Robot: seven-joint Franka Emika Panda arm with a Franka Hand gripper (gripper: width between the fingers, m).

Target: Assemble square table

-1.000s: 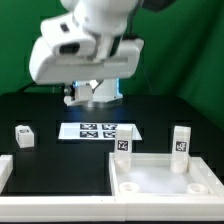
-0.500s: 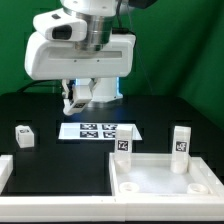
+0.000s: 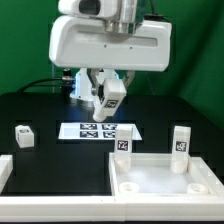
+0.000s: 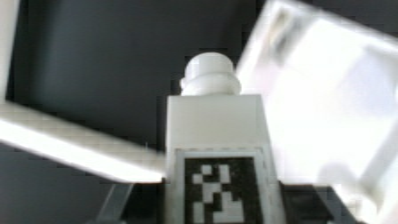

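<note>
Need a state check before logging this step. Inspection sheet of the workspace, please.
surface: black table; marker board lies flat mid-table.
job's things: square table slab at the exterior view's right, with left standing leg and right standing leg upright at its far corners; loose leg on the table at the exterior view's left; held leg in the air, tilted.
clutter: white border rail along the near edge; nothing else seen.
grippers: gripper shut on the held leg, above the marker board.
cables: black cable running from the robot base toward the exterior view's left.
surroundings: green backdrop.
</note>
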